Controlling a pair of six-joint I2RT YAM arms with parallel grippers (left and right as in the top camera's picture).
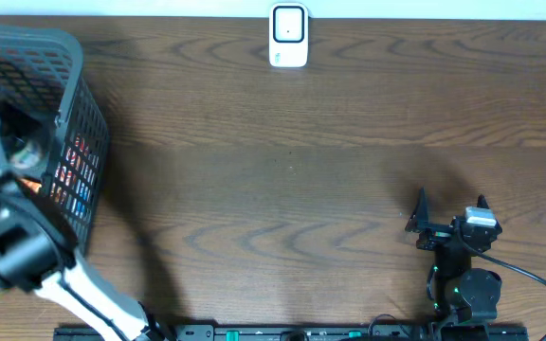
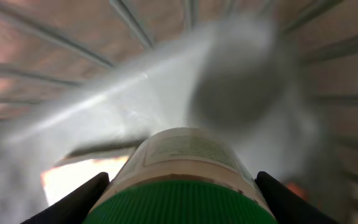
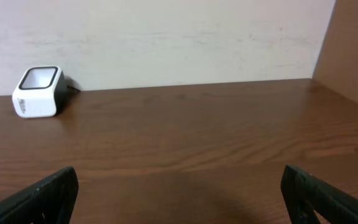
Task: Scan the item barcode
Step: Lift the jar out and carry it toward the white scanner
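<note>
Left end effector is clenching the bottle in the basket — lifting could be snagging the mesh; right end effector is released.

I'm watching left arm reaching into basket, scanner sitting at far edge, right gripper sitting at near edge, jaws spread

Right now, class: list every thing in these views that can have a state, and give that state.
Basket, holding items.
Green-capped bottle, inside the basket, gripped.
Left pincer, closed on the bottle.
Right pincer, open, empty.
Scanner, upright, untouched.
</note>
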